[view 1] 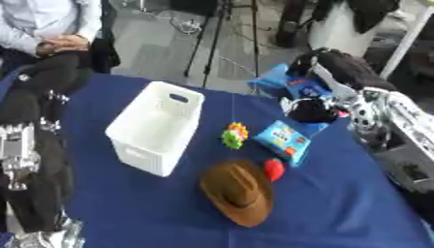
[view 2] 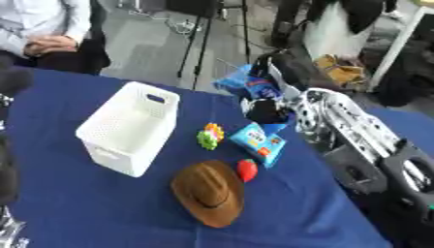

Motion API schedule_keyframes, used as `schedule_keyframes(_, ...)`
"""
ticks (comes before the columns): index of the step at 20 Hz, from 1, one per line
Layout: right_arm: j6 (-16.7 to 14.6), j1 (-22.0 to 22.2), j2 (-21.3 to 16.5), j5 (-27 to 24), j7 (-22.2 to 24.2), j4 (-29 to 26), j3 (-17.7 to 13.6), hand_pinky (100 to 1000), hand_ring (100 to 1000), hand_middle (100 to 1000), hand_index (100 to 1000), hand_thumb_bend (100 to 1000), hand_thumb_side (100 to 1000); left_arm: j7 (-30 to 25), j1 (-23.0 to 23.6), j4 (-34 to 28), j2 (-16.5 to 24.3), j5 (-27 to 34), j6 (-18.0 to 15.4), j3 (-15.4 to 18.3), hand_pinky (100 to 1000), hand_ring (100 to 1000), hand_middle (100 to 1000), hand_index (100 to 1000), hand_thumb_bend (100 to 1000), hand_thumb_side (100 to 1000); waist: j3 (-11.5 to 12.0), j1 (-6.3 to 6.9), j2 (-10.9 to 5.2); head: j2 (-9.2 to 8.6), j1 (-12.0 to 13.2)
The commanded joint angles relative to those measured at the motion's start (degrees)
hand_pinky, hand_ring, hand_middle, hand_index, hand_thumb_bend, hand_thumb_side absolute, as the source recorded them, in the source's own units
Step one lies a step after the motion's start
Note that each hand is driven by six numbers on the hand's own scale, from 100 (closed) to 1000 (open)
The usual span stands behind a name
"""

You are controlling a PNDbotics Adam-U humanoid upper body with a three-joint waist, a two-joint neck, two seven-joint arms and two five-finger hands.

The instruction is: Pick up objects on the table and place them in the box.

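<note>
Soft, even daylight fills both views, with no single strong source; the grey floor beyond the table reads pale and slightly washed out. Shadows are faint: only a thin dark rim sits under the brown hat (view 1: pixel 238 192) and along the near side of the white box (view 1: pixel 156 127). The blue cloth (view 1: pixel 339 203) shows no glare. Everything is soft and smeared, with blocky blur over small details. The right hand (view 2: pixel 268 111) is a dark, featureless mass, its fingers unreadable, and the silver arm behind it is streaked. The blue packet (view 2: pixel 258 138) just below that hand has illegible print. The left arm at the view's edge is blurred and stretched.
</note>
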Motion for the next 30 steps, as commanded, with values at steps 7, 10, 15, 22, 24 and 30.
schedule_keyframes(7, 0.2, -4.7, -1.5, 0.2, -3.0, 5.1, -1.8, 196, 575, 499, 560, 100, 257, -1.6, -2.9, -1.1, -0.2, 1.5, -0.1, -1.4, 800, 727, 733, 719, 100, 1000, 4.3, -0.46, 0.87, -3.62, -3.9)
schedule_keyframes(10, -0.1, -5.8, -1.6, 0.5, -3.9, 6.8, -2.0, 192, 578, 498, 559, 100, 259, -2.1, -3.8, -1.1, -0.3, 1.8, -0.1, -1.6, 800, 727, 732, 719, 100, 1000, 6.2, -0.7, 1.52, -4.58, -5.1)
schedule_keyframes(15, -0.7, -7.1, -1.5, 0.8, -4.8, 8.6, -2.0, 184, 577, 494, 551, 100, 261, -2.6, -5.0, -1.1, -0.3, 2.2, -0.2, -1.9, 800, 727, 732, 719, 100, 1000, 8.3, -1.17, 2.37, -5.67, -6.9)
schedule_keyframes(22, -1.4, -9.0, -2.1, 1.1, -6.1, 10.7, -2.3, 168, 579, 490, 540, 100, 265, -3.6, -6.6, -1.1, -0.1, 3.1, -0.3, -2.8, 799, 727, 732, 719, 100, 1000, 11.7, -1.98, 3.68, -7.63, -10.4)
schedule_keyframes(24, -1.6, -9.5, -2.5, 1.3, -6.5, 11.4, -2.4, 165, 580, 490, 540, 100, 267, -3.9, -7.3, -1.1, -0.1, 3.2, -0.3, -2.9, 799, 726, 732, 719, 100, 1000, 12.9, -2.15, 4.1, -8.19, -11.7)
schedule_keyframes(30, -2.1, -10.1, -3.0, 1.6, -7.3, 12.7, -2.6, 161, 584, 488, 552, 100, 269, -4.1, -8.5, -1.1, 0.4, 3.3, -0.1, -2.8, 799, 726, 732, 718, 100, 1000, 14.6, -2.47, 4.88, -8.73, -13.6)
